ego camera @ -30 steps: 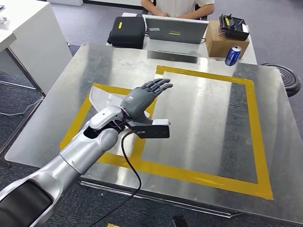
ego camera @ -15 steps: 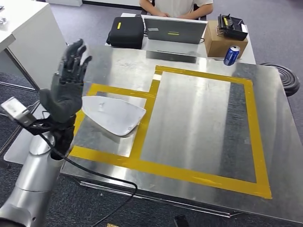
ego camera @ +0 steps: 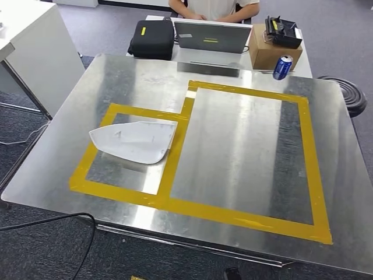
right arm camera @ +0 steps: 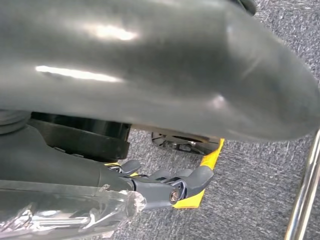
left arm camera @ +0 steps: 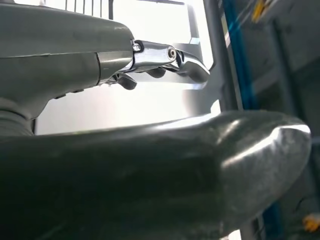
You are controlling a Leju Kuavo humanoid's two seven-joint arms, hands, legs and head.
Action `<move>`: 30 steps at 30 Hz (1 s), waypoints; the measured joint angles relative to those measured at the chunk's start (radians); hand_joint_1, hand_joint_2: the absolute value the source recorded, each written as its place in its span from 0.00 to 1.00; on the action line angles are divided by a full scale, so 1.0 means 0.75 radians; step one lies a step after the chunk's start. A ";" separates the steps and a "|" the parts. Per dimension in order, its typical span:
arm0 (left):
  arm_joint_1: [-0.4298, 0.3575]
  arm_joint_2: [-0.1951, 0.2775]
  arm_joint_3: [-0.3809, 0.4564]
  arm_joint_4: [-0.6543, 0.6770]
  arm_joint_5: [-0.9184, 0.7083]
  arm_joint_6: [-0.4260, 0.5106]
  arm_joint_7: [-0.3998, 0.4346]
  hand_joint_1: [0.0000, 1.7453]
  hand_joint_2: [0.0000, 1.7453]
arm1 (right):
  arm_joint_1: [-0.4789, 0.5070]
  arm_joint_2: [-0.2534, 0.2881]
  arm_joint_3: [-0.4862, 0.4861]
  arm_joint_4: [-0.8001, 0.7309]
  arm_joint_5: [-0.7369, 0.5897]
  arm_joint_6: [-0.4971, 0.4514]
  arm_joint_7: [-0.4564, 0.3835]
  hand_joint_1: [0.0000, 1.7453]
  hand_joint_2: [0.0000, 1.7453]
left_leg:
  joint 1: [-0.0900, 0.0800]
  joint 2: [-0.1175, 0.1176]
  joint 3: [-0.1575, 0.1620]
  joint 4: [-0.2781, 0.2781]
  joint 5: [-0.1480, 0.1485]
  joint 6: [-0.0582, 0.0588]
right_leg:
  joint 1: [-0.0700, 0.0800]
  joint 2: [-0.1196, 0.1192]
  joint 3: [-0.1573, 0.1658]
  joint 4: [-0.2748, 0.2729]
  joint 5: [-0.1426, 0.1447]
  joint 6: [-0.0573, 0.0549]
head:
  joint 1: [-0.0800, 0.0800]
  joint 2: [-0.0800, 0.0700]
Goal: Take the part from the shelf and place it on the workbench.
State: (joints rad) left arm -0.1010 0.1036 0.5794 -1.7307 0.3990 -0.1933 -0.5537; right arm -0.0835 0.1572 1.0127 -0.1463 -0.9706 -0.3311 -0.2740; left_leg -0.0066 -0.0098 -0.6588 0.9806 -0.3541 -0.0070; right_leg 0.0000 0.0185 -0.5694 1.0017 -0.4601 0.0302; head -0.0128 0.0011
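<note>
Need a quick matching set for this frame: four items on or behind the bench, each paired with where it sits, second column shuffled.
Items:
1. white part
2. blue can
3. black bag
4. cardboard box

Places:
A. under the black device, far desk
B. left of the laptop
C. in the smaller yellow-taped rectangle
D. standing beside the cardboard box

Pairs: 1-C, 2-D, 3-B, 4-A

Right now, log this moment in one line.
part: resting on workbench, smaller yellow-taped box | left hand: empty | right hand: empty
</note>
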 joint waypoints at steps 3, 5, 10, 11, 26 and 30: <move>0.036 0.044 0.255 0.009 0.109 -0.036 -0.023 0.00 0.00 | 0.004 0.000 -0.006 0.007 -0.025 0.015 -0.032 0.00 0.00 | 0.001 0.002 0.001 0.000 -0.001 -0.002 | 0.000 0.002 -0.006 0.001 -0.003 -0.003 | 0.000 0.000; 0.064 0.071 0.429 0.044 0.097 -0.054 -0.063 0.00 0.00 | 0.005 0.000 -0.012 0.012 -0.037 0.032 -0.046 0.00 0.00 | 0.002 0.002 0.001 0.000 -0.003 -0.004 | 0.000 0.001 -0.011 0.001 -0.010 -0.009 | 0.000 0.000; 0.107 0.100 0.731 0.189 -0.005 -0.046 -0.160 0.00 0.00 | 0.006 0.000 -0.018 0.023 -0.068 0.045 -0.084 0.00 0.00 | 0.004 0.001 0.001 0.000 -0.004 -0.006 | 0.002 -0.002 -0.010 0.001 -0.014 -0.012 | 0.000 0.000; 0.109 0.100 0.774 0.213 -0.013 -0.039 -0.160 0.00 0.00 | 0.006 0.000 -0.021 0.026 -0.076 0.045 -0.094 0.00 0.00 | 0.004 0.000 0.001 0.000 -0.004 -0.006 | 0.002 -0.002 -0.009 0.001 -0.014 -0.012 | 0.000 0.000; 0.073 -0.099 1.233 0.822 0.071 0.320 -0.161 0.00 0.00 | -0.005 0.019 -0.029 0.075 -0.151 0.009 -0.149 0.00 0.00 | -0.013 -0.004 0.004 0.006 -0.016 0.012 | -0.015 -0.007 -0.002 -0.003 -0.014 0.015 | 0.000 0.000; 0.074 -0.126 1.229 1.053 -0.047 0.349 -0.161 0.00 0.00 | -0.005 0.019 -0.029 0.075 -0.189 -0.017 -0.155 0.00 0.00 | -0.011 -0.003 0.011 0.004 -0.018 0.030 | -0.018 -0.009 0.006 0.003 -0.028 0.032 | 0.000 0.000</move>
State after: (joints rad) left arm -0.0457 0.0091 1.5009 -0.9412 0.3637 0.0687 -0.6744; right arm -0.0872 0.1713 0.9911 -0.0904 -1.1120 -0.3440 -0.3905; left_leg -0.0147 -0.0124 -0.6508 0.9837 -0.3679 0.0154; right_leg -0.0133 0.0116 -0.5646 1.0041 -0.4810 0.0545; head -0.0130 0.0011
